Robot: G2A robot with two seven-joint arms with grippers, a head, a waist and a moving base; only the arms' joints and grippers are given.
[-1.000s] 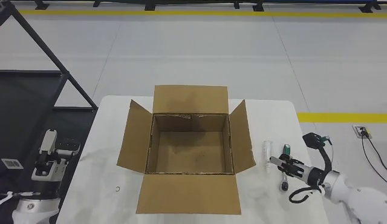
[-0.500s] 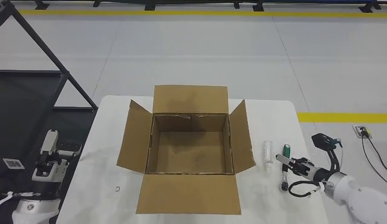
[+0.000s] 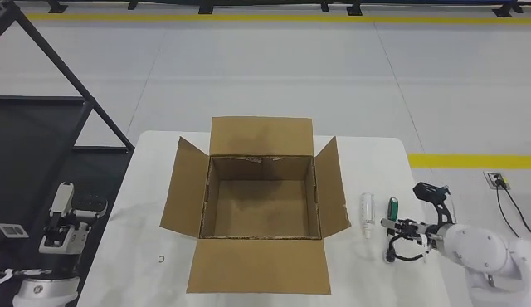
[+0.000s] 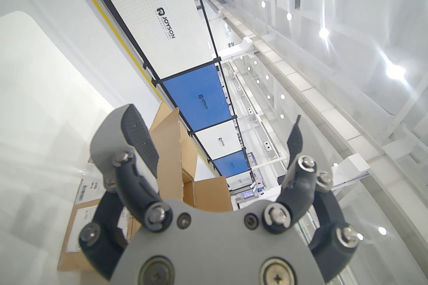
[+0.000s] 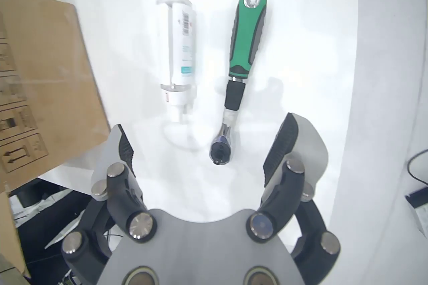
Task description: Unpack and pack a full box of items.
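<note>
The main hazard I see is how close the ratchet wrench (image 5: 239,76) and the clear pump bottle (image 5: 179,62) are. They lie parallel and just beside each other on the white surface (image 3: 373,158), to the right of the open, empty cardboard box (image 3: 261,207). The right gripper (image 5: 205,132) has its fingers spread wide, so a descent offset toward the bottle could trap both items or nudge the round bottle into a roll. The gripper sits near the wrench's metal head, not its green handle. I judge that a grasp there would leave the long handle overhanging and liable to pivot or slip on the smooth steel. The wrench also lies near the surface's right edge, so a glancing push could send it off. Pose: the right arm is low in the lower right of the top view, with its wrist aimed along the wrench from the head end. The left gripper (image 4: 214,126), fingers also apart, sits off the surface's left edge at lower left, pointing upward.
</note>
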